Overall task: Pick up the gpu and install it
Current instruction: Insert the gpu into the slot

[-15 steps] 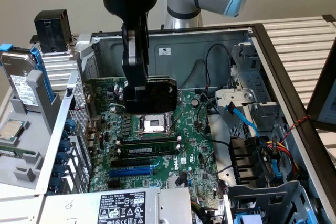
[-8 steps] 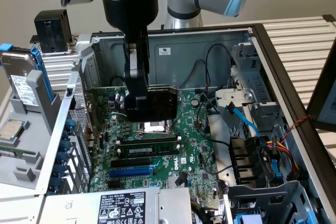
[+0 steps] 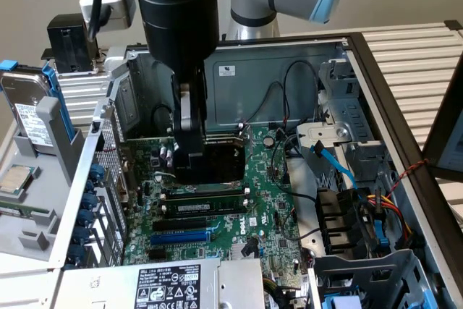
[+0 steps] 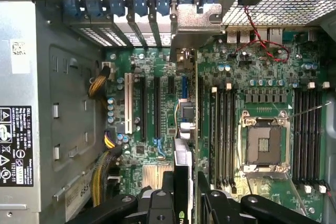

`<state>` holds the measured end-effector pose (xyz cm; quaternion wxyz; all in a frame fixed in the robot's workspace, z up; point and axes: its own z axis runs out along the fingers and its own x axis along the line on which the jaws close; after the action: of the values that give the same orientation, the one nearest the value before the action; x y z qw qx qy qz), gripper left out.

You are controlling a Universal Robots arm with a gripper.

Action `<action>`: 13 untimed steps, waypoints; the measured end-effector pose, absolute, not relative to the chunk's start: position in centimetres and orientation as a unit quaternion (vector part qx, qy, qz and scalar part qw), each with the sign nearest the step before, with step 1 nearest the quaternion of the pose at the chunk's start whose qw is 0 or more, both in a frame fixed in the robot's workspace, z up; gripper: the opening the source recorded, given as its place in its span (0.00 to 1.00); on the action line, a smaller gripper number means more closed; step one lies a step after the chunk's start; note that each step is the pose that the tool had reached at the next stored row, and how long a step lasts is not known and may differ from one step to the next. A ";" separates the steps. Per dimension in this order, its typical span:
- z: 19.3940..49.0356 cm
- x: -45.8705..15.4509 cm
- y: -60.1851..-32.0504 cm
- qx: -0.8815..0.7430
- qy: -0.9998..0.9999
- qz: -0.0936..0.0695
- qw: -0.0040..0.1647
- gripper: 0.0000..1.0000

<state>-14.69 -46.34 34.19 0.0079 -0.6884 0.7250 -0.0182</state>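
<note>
Green motherboard (image 3: 217, 215) fills the open computer case (image 3: 376, 85), and the pincer (image 3: 189, 168) hangs low over it. The black graphics card is at its tips. Well off to the exterior view's right runs a blue cable (image 3: 336, 168). Nearer the camera sits the power supply label (image 3: 170, 284), white and black with symbols, its print too small to read.

From the wrist, the pincer (image 4: 184, 192) is clamped on the graphics card (image 4: 182, 129). The card is seen edge-on, with a finger (image 4: 167, 198) pressed on each face. Its silver bracket (image 4: 194, 22) reaches the slot covers (image 4: 126, 24). Beside the card on one side stand memory slots (image 4: 223, 129) and the bare processor socket (image 4: 265, 140). On the other side are a white slot (image 4: 128, 103), yellow cables (image 4: 100, 177) and a black warning label (image 4: 11, 145), unreadable.
</note>
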 end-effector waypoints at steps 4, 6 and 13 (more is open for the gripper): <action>33.7 -14.7 -45.9 -0.689 0.725 -0.018 0.008 0.27; 33.5 -14.9 -45.6 -0.689 0.725 -0.018 0.008 0.27; 32.4 -15.7 -45.6 -0.689 0.725 -0.018 0.008 0.27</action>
<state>-15.66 -45.59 32.44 0.0078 -0.6888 0.7247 -0.0182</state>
